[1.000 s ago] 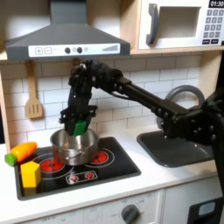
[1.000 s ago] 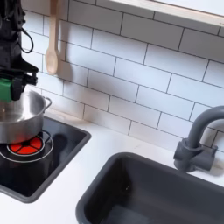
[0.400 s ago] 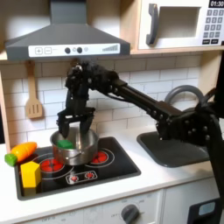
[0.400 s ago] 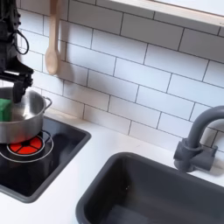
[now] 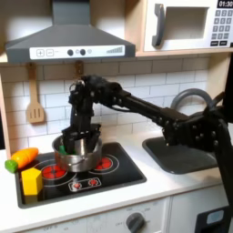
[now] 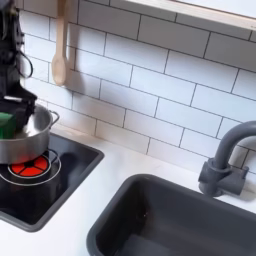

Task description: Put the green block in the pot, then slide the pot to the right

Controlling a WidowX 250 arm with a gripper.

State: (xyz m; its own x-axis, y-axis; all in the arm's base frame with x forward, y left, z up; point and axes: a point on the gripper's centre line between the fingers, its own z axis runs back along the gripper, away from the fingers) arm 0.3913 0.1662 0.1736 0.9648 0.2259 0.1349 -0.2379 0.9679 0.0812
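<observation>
First exterior view: pot [image 5: 76,155] on black cooktop [image 5: 123,169], over the red burner ring toward the first exterior view's left. Gripper [image 5: 77,138] lowered into the pot's mouth, black arm [image 5: 136,105] stretching up and across to the first exterior view's right. Green block [image 5: 69,146] inside the pot, low by the rim on the first exterior view's left, right at the fingertips. Fingers apart, the block beside the left one, not between them; touching or not, cannot tell. Orange carrot [image 5: 22,158] and yellow block [image 5: 31,181] left of the pot, apart from it. Wooden spatula [image 5: 35,98] hanging on the tile wall.

Second exterior view: pot [image 6: 30,140] at the second exterior view's left edge on cooktop [image 6: 60,180], red burner ring under it. Gripper [image 6: 14,105] down at the pot's opening. Green block [image 6: 6,124] within the pot, at the frame edge, partly cut off. Finger state not readable here. Wooden spoon [image 6: 60,45] on the wall above. Dark sink [image 6: 175,222] and faucet [image 6: 225,160] toward the second exterior view's right, well apart from the pot.
</observation>
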